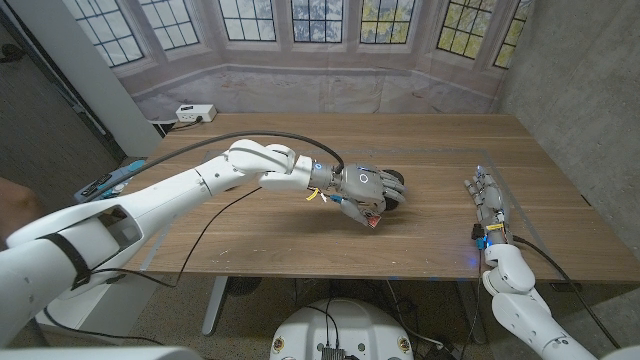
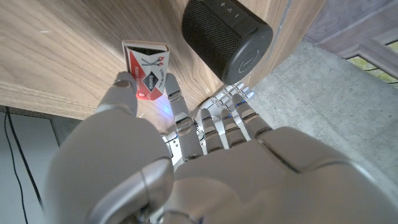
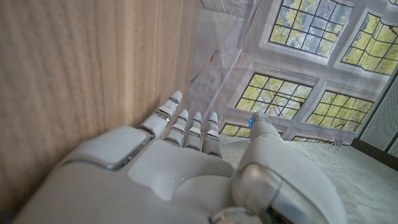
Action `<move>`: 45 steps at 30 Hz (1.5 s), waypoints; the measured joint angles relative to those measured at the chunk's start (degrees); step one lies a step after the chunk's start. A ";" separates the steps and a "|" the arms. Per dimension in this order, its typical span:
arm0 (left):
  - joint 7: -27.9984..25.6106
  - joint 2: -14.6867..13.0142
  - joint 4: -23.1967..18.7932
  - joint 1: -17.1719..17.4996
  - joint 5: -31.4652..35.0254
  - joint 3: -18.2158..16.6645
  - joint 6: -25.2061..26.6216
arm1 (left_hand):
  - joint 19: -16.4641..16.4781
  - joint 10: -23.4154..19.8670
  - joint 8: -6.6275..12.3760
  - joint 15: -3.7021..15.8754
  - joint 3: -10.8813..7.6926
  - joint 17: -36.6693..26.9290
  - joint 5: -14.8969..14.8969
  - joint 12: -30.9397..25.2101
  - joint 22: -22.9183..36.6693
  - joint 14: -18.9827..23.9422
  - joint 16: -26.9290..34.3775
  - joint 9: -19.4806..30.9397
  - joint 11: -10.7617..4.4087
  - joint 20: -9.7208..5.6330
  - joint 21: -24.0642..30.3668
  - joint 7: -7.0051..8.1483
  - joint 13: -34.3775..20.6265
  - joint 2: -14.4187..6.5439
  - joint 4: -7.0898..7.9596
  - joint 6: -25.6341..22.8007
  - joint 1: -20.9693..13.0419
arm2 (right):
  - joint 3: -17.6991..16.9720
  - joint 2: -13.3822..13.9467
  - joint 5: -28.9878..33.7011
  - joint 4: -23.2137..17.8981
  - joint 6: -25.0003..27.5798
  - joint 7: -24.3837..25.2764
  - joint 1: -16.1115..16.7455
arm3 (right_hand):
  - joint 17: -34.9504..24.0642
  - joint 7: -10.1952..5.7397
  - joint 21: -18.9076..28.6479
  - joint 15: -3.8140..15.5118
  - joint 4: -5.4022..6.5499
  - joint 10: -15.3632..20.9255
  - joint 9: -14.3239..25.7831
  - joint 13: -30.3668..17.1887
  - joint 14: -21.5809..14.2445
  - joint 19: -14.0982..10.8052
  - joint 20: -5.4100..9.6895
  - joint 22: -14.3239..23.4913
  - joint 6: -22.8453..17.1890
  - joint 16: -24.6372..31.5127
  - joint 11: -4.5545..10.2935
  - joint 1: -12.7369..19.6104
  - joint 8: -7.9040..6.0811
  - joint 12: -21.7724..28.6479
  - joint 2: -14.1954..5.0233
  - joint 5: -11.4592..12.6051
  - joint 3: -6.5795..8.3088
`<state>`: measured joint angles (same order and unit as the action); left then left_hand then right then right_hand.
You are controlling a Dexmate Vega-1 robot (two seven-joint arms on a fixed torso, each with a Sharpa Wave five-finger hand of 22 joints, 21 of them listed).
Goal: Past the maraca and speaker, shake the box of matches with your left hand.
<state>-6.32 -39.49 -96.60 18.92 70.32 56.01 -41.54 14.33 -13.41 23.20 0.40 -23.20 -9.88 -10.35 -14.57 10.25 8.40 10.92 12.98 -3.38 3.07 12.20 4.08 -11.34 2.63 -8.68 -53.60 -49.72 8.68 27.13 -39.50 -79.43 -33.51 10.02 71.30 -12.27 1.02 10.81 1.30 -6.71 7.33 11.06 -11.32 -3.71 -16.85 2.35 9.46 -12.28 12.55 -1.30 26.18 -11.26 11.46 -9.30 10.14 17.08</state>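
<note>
The left arm reaches from the near left corner out over the middle of the wooden counter [image 1: 300, 240], and the left hand [image 1: 362, 190] hangs there with its back turned to the head camera. A small red and white matchbox [image 1: 374, 221] pokes out just under the hand on its near side; in the left wrist view the matchbox [image 2: 145, 70] sits at the tips of the thumb [image 2: 126, 87] and a neighbouring finger, which appear to pinch its near end, while the other fingers are stretched out loosely alongside. Whether the box is lifted clear of the counter or still touching it cannot be told. Just beside the hand, on its far right side, stands the speaker [image 1: 394, 186], a dark upright cylinder; in the left wrist view the speaker [image 2: 225, 38] stands close to the matchbox without touching it, its mesh body and grey end cap plain to see. The right hand [image 1: 488, 200] is well apart, near the counter's right edge, holding nothing; the right wrist view shows the right hand [image 3: 186, 168] with fingers straight and slightly apart, held above the wood. A white power strip [image 1: 196, 113] lies at the counter's far left corner, and a black cable [image 1: 215, 215] trails across the wood beneath the left arm.
</note>
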 measured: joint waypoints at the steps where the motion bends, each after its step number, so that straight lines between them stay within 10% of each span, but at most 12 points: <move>1: 0.00 -0.05 -0.12 0.11 -0.05 -0.11 0.12 | 0.00 0.00 0.00 0.00 0.00 0.00 0.00 0.00 0.00 0.00 0.00 0.00 0.00 0.00 0.00 0.00 0.00 0.00 0.00 0.00 0.00 | 0.00 0.07 0.02 -0.08 0.02 0.00 -0.01 | 0.00 0.00 0.00 0.00 0.00 0.00 0.00 0.00 0.00 0.00 0.00 0.00 0.00 0.00 0.00 0.00 0.00 0.00 0.00 0.00 0.00; 45: -1.72 -1.86 -5.68 8.11 -2.29 -6.45 10.08 | 0.00 -0.37 -0.02 0.31 0.39 -0.01 0.00 0.43 0.00 0.31 0.00 -0.08 0.26 0.00 0.00 -0.11 0.02 -0.01 0.39 0.10 -0.01 | 0.69 3.97 1.63 -3.41 4.73 -1.13 -1.60 | 0.00 0.00 0.00 0.00 0.00 0.00 0.00 0.00 0.00 0.00 0.00 0.00 0.00 0.00 0.00 0.00 0.00 0.00 0.00 0.00 0.00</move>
<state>-8.04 -41.35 -102.29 27.03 68.03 49.57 -31.46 14.33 -13.78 23.18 0.71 -22.81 -9.89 -10.35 -14.14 10.25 8.71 10.92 12.90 -3.12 3.07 12.20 3.97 -11.32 2.63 -8.29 -53.50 -49.73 9.38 31.09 -37.87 -82.84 -28.77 8.90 69.70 -12.27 1.02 10.81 1.30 -6.71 7.33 11.06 -11.32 -3.71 -16.85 2.35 9.45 -12.28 12.55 -1.30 26.18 -11.26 11.46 -9.30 10.14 17.08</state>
